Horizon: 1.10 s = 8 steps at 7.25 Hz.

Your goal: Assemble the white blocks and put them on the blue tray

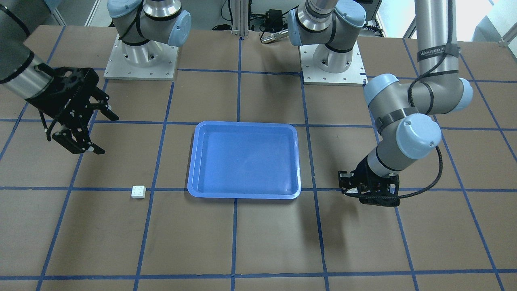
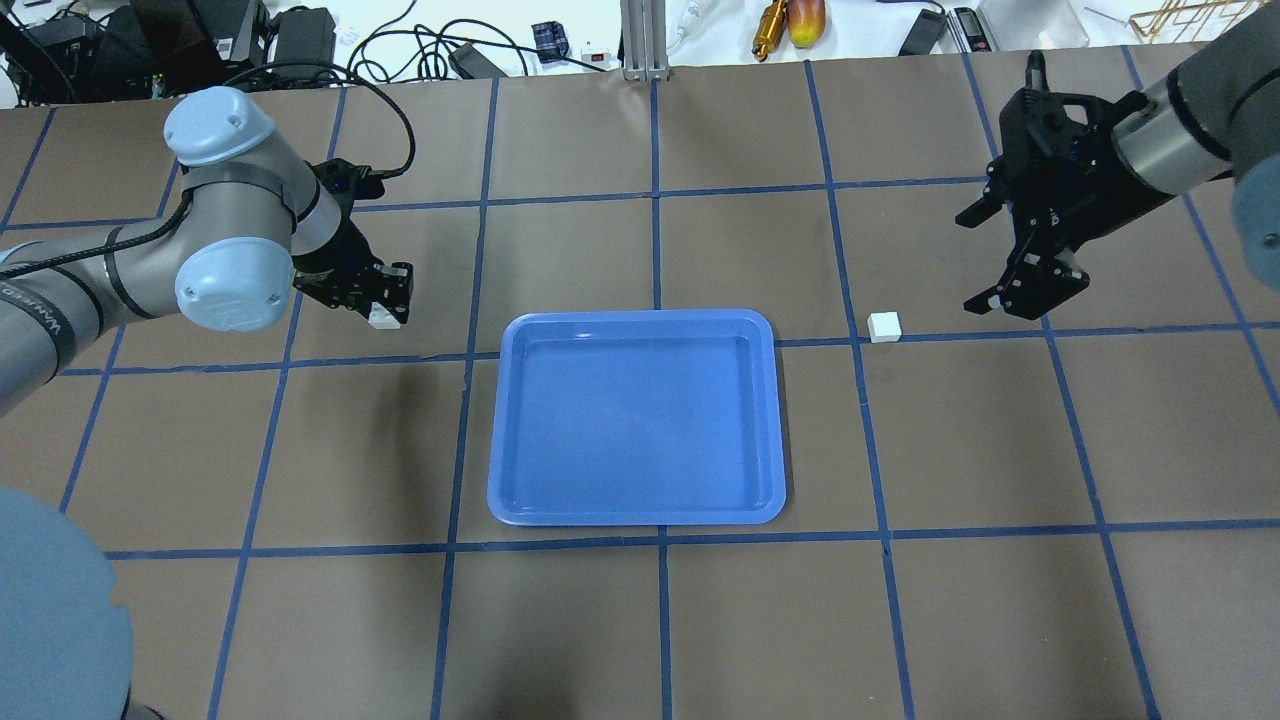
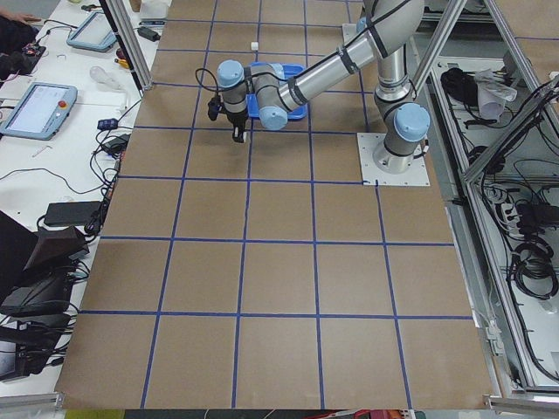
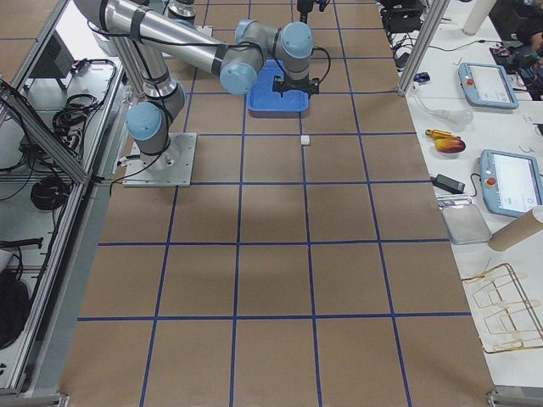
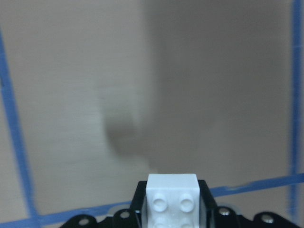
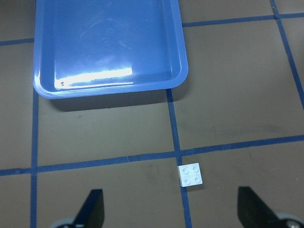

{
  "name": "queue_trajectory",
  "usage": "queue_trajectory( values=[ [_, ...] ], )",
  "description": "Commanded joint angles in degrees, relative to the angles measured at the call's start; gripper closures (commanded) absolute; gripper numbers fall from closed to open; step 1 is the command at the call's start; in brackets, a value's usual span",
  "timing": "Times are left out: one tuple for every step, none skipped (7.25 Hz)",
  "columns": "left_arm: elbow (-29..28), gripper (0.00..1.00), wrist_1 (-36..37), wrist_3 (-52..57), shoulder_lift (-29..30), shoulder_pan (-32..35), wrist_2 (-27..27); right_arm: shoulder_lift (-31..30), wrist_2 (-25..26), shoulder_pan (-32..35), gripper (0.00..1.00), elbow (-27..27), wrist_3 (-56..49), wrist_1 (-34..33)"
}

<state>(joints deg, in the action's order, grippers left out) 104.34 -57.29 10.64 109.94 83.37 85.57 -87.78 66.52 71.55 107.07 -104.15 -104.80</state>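
One white block is held in my left gripper, which is shut on it low over the table, left of the blue tray. The left wrist view shows this block between the jaws, studs toward the camera. The other white block lies on a blue tape line right of the tray. My right gripper hangs open and empty just beyond it, raised above the table. The right wrist view shows that block between the open fingertips, with the tray beyond. The tray is empty.
The brown table is marked with a grid of blue tape. Both arm bases stand at the robot's side. Cables and tools lie past the far edge. Tablets rest on side benches.
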Motion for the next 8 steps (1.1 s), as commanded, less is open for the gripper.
queue_trajectory(
  values=[
    [-0.1, 0.84, -1.07, -16.0, -1.22, 11.15, -2.51, 8.46, -0.43, -0.36, 0.0, 2.18, -2.9, -7.76],
    [0.07, 0.84, -0.81, -21.48, -1.39, 17.29, -1.91, 12.59, -0.43, -0.36, 0.0, 1.57, -6.73, -9.62],
    [0.42, 0.84, -0.55, -27.54, -1.57, 22.14, -1.81, 16.64, -0.43, -0.36, 0.01, 0.69, -11.47, -10.86],
    [0.68, 0.84, -0.54, -32.39, 0.0, 24.02, -1.73, 18.42, -0.43, -0.36, 0.03, -0.36, -12.82, -10.87],
    [0.6, 0.84, -0.46, -36.96, 0.53, 24.82, -2.07, 19.83, -0.52, -0.36, 0.02, -0.63, -12.83, -10.96],
    [0.69, 0.83, -0.37, -40.23, 0.71, 26.83, -2.34, 21.5, -1.65, -0.27, 0.02, -0.55, -12.75, -12.96],
    [0.34, 0.83, 0.5, -40.52, 2.28, 27.19, -1.9, 22.99, -1.75, -0.01, 0.02, -0.37, -12.14, -14.11],
    [0.16, 0.83, 3.21, -39.22, 4.3, 27.2, -1.9, 23.18, -1.75, 0.95, 0.03, -0.46, -11.52, -14.9]
  ],
)
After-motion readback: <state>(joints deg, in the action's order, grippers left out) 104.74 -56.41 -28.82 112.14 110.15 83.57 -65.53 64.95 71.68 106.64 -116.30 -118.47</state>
